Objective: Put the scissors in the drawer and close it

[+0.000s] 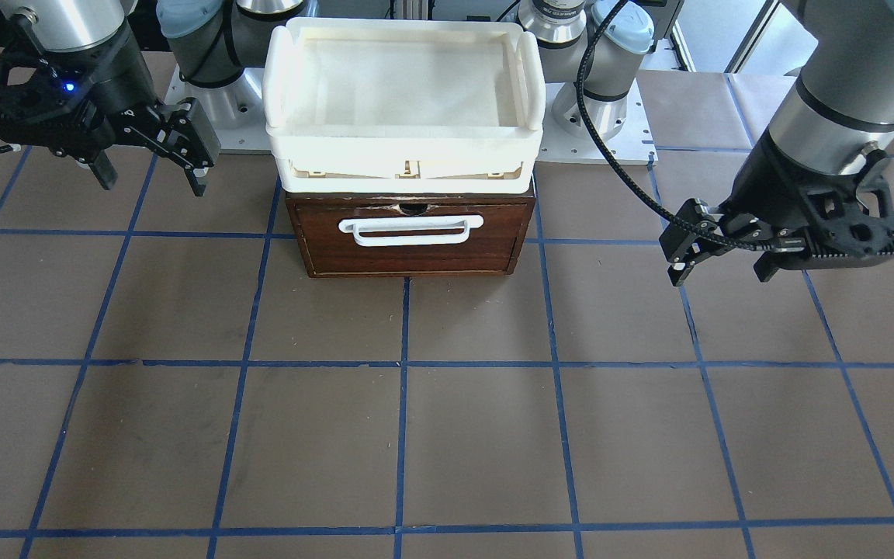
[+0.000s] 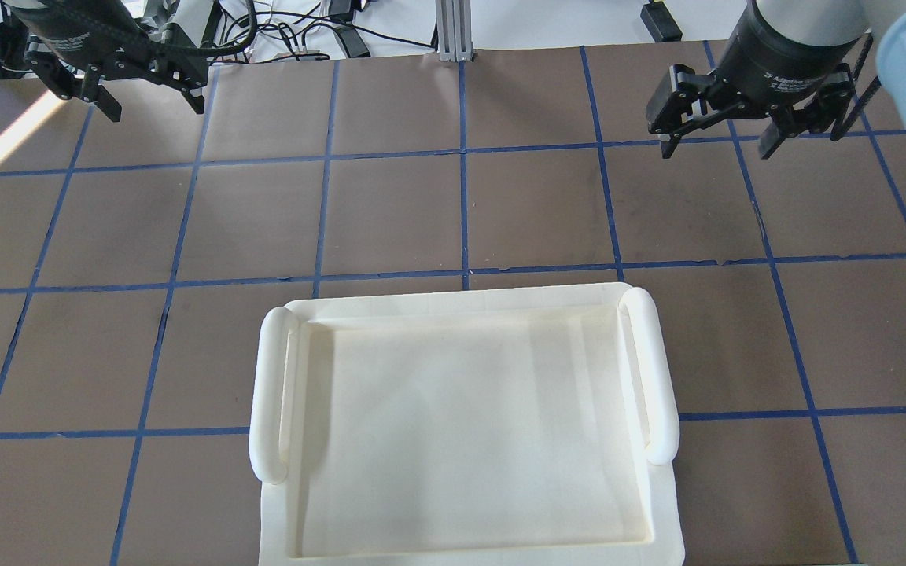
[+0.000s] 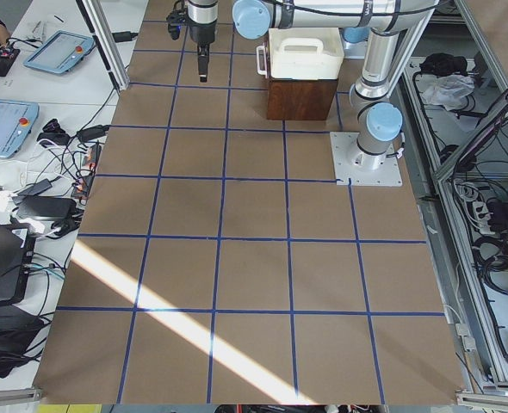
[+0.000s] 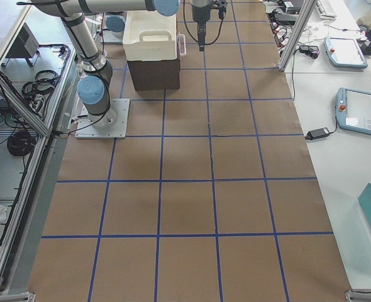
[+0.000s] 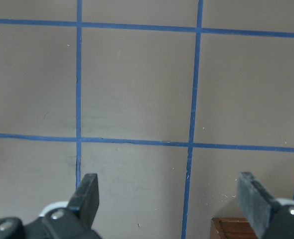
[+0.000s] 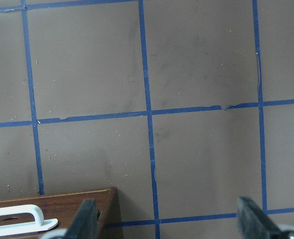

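Drawer (image 1: 408,252) with dark reddish-brown wooden front and white bar handle (image 1: 410,230): pushed fully in, front flush. Sits under cream-white plastic tray (image 1: 404,151), on brown papered surface (image 1: 478,435) gridded in blue tape. Left claw (image 1: 720,272): spread wide, empty, hanging above bare surface to one side of the drawer. Right claw (image 1: 152,185): likewise wide apart, holding nothing, on the opposite side.

White lettering runs across the black collar (image 2: 795,55) above the right end effector (image 2: 716,145). It reads roughly "2F Adaptive Gripper", and a smaller line beneath is too fine to read. Print on a silver arm joint (image 1: 552,19) is illegible.
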